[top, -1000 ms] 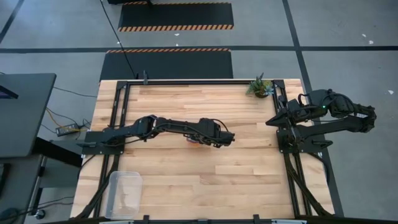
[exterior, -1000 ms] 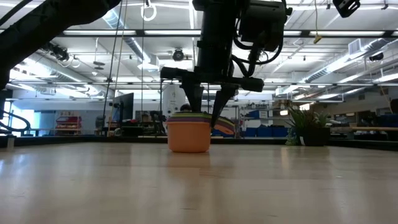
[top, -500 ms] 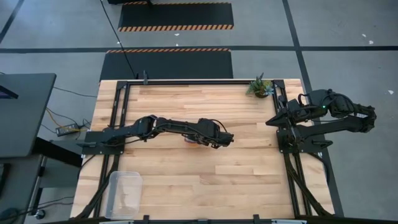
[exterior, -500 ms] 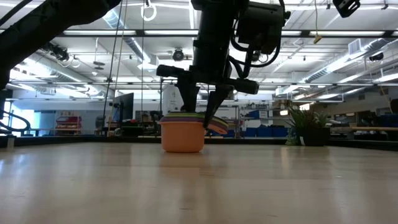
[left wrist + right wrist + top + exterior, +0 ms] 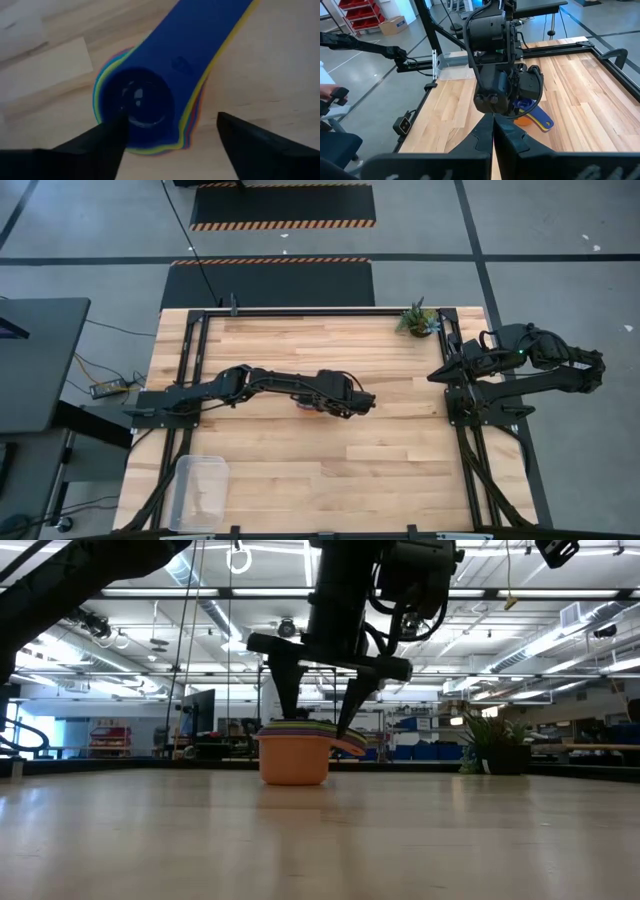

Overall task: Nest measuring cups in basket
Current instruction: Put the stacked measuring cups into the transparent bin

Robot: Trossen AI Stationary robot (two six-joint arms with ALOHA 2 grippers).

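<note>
From above, I start at the left side of the table [image 5: 400,470]. The clear basket [image 5: 199,491] sits at the near left corner, close to the edge. It is well apart from the cups.

Next I see my left arm [image 5: 250,388] reaching across toward the middle of the table. Its gripper, the left gripper [image 5: 318,732], hangs right over the stack of cups [image 5: 294,758]. The cups sit on the wood near the middle of the table, not in the basket. They are tucked one inside the other. From the side I see an orange cup on the outside, with thin bands of other colors at its rim. From the left wrist camera I look down into a dark blue cup [image 5: 137,102] on top, with yellow and red edges peeking out around it. Its long flat handle [image 5: 200,35] lies on the other handles.

The jaws of the left gripper are spread wide. One finger [image 5: 95,145] is over the top cup and the other is beside the stack. From the side, the tips reach down about to the rim. They are not squeezing the cups, and I see a gap by the finger on the handle side.

Farther right, a small green plant [image 5: 418,320] stands at the far edge of the table.

At the right edge waits my right arm [image 5: 530,360]. The right gripper [image 5: 493,131] has its jaws pressed together and it holds nothing.
</note>
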